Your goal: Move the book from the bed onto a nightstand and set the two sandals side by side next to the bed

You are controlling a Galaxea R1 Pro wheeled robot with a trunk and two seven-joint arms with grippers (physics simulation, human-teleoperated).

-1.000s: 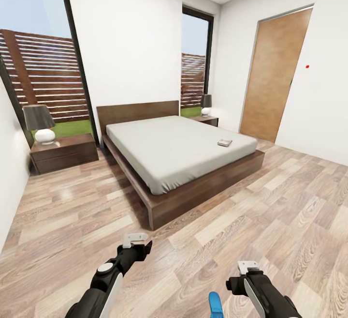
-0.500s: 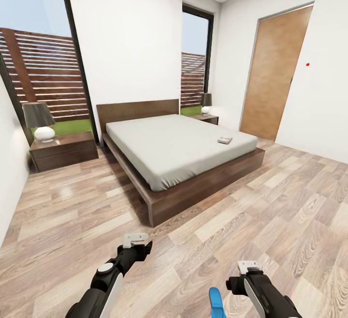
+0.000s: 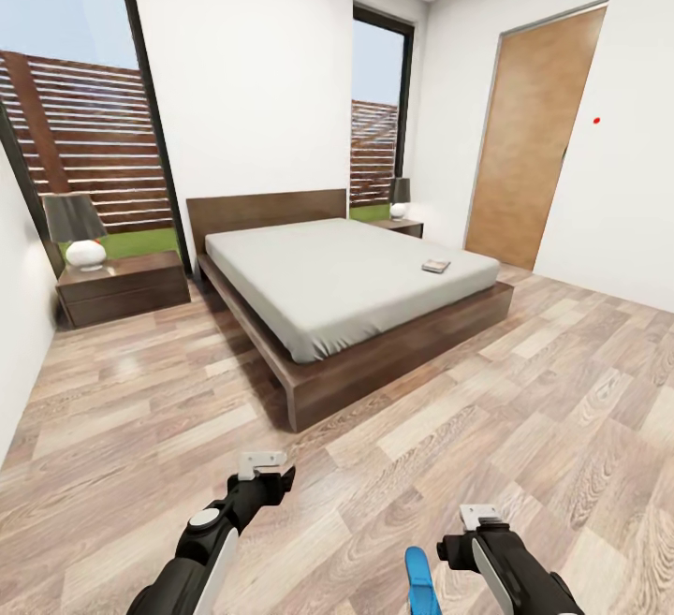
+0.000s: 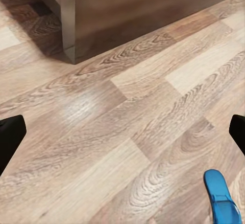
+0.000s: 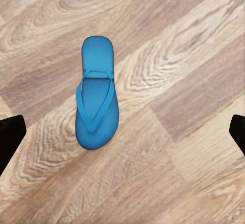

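The bed point(image 3: 346, 280) stands in the middle of the bedroom, and the book point(image 3: 435, 266) lies on its mattress near the right edge. A nightstand point(image 3: 124, 289) is at its left and another nightstand point(image 3: 404, 226) at its far right. One blue sandal point(image 3: 418, 583) lies flat on the floor between my arms; it is also the sandal point(image 5: 97, 99) under my right gripper point(image 5: 122, 132), which is open and above it. My left gripper point(image 4: 122, 137) is open over bare floor, with the sandal point(image 4: 221, 199) off to one side.
A lamp point(image 3: 82, 231) stands on the left nightstand and a smaller lamp point(image 3: 400, 198) on the far one. A wooden door point(image 3: 532, 138) is in the right wall. Wood-plank floor point(image 3: 524, 381) spreads wide on this side of the bed frame corner point(image 4: 69, 24).
The whole view has tilted down a little, so the camera moved. More of the sandal shows at the bottom edge. Both arms hold the same pose.
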